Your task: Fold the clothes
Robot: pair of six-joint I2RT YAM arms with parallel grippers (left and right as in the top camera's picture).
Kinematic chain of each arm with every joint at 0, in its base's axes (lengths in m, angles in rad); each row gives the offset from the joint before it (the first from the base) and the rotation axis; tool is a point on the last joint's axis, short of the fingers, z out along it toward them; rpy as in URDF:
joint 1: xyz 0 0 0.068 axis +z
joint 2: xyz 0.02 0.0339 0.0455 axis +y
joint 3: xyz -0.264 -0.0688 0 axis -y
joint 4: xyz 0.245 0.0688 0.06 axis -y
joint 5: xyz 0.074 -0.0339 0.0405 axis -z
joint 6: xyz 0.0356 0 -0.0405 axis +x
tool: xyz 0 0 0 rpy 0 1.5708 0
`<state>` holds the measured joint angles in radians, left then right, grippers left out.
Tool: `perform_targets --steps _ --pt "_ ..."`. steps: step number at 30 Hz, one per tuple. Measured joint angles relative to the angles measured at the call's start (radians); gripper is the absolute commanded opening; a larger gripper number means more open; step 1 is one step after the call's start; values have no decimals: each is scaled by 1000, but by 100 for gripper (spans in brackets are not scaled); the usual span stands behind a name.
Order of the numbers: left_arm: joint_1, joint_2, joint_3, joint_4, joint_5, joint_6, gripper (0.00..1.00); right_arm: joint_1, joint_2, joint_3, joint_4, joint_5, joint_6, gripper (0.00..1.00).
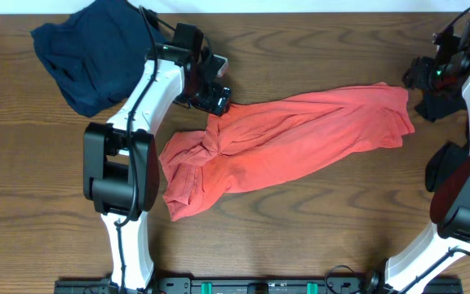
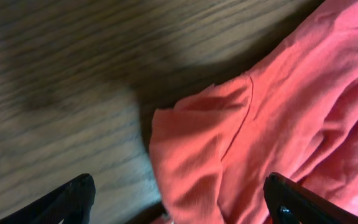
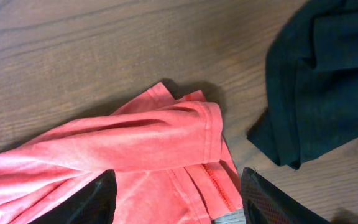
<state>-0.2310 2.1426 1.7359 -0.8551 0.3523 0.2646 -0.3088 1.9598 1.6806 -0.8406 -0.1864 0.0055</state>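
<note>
Cotton, soft and limp: from overhead the red-orange T-shirt (image 1: pixel 300 139) lies rumpled across the middle of the wooden table (image 1: pixel 317 245), running from lower left to upper right. A navy shirt (image 1: pixel 88 53) is heaped at upper left and a black shirt (image 1: pixel 439 106) sits at the right edge.

In the left wrist view, the left gripper (image 2: pixel 179 200) stands wide open at the bottom of the frame. A folded red edge lies below its jaws, unpinched.

In the right wrist view, the right gripper (image 3: pixel 176 199) is also parted, holding nothing, with a stitched hem corner just ahead of it.

Such light cloth will likely sag and bunch when lifted. The doubled hem corners look like the firmest places to pinch.
</note>
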Motion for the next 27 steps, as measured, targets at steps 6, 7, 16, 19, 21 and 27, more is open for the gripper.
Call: perform_targets --steps 6,7,16,19,21,27 --pt "-3 23 0 32 12 18 87 18 0 0 0 0 0 61" --pt "-3 27 0 36 12 22 86 18 0 0 0 0 0 60" --pt "-3 90 0 82 15 24 39 21 0 0 0 0 0 55" --pt "-3 98 0 109 15 31 25 21 0 0 0 0 0 54" --pt "-3 98 0 124 15 30 18 21 0 0 0 0 0 54" --pt "-3 98 0 129 15 24 6 21 0 0 0 0 0 51"
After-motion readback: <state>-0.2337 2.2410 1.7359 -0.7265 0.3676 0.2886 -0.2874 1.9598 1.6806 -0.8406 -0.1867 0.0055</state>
